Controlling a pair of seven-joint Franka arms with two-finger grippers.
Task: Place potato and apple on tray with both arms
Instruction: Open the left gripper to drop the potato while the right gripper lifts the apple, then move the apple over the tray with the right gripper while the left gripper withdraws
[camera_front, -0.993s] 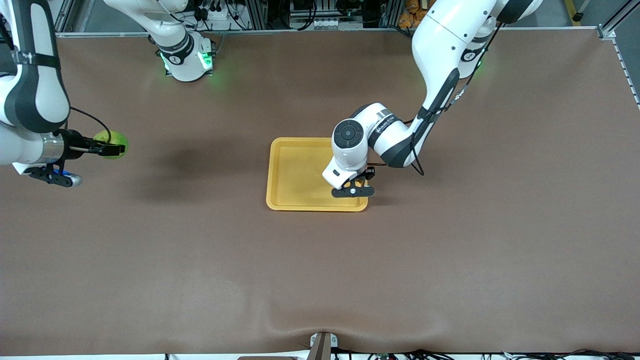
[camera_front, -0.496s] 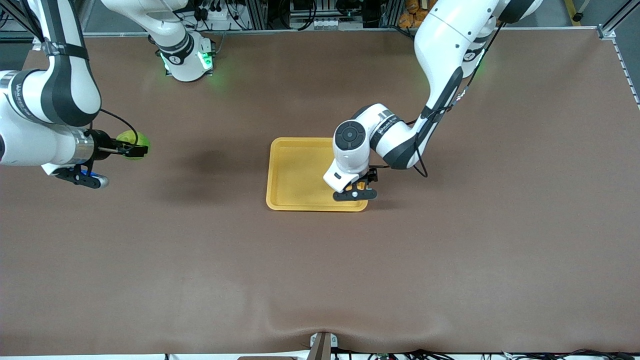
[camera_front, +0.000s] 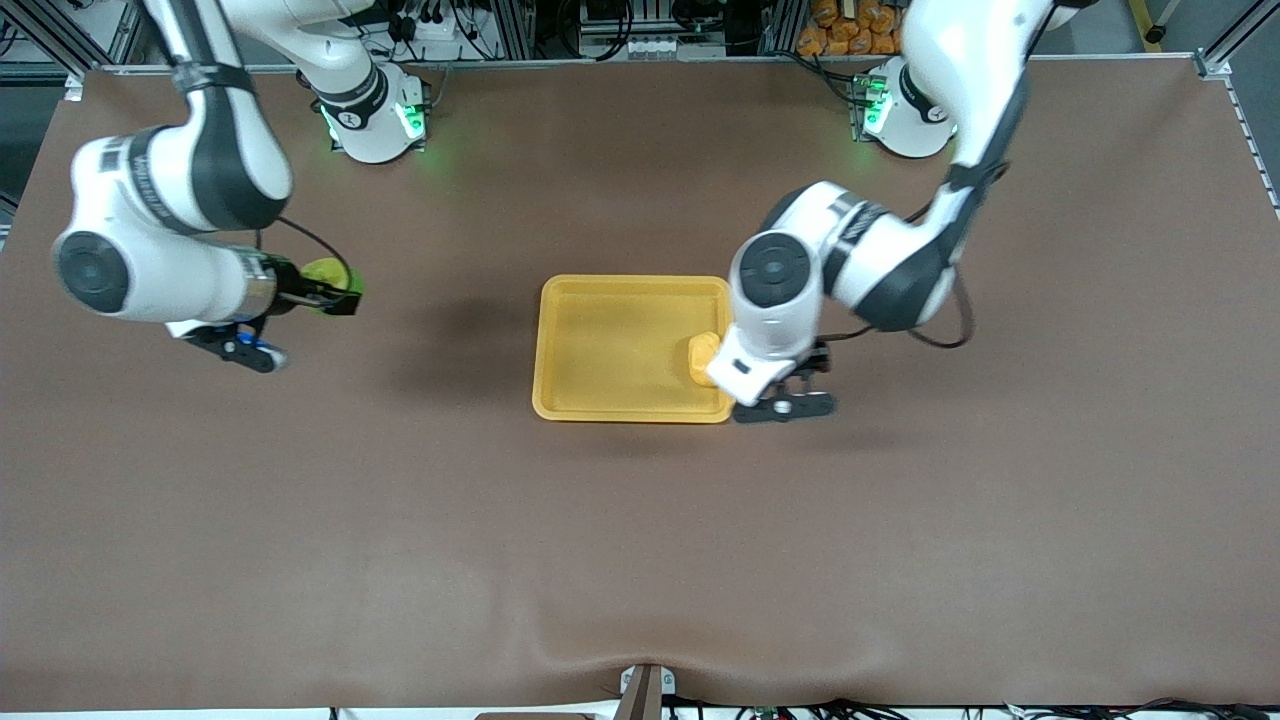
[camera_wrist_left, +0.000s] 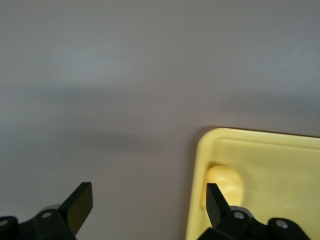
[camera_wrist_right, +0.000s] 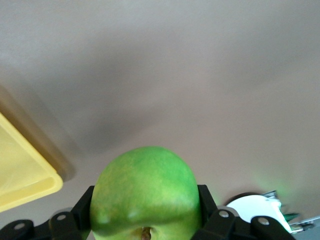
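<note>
Your right gripper (camera_front: 338, 298) held the apple (camera_front: 322, 273) tight, well away from the tray (camera_front: 600, 345). You needed to carry it over gently. The potato (camera_front: 703, 357) lay in the tray, beside your left gripper (camera_front: 790, 395), whose fingers (camera_wrist_left: 80, 205) were wide.

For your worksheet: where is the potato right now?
The potato lies in the tray, against the rim toward the left arm's end, beside the open left gripper.

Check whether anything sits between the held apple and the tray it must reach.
Nothing visible does. The right tool holds the apple over bare table toward the right arm's end; the tray carries only the potato, at its edge by the open left tool.
</note>
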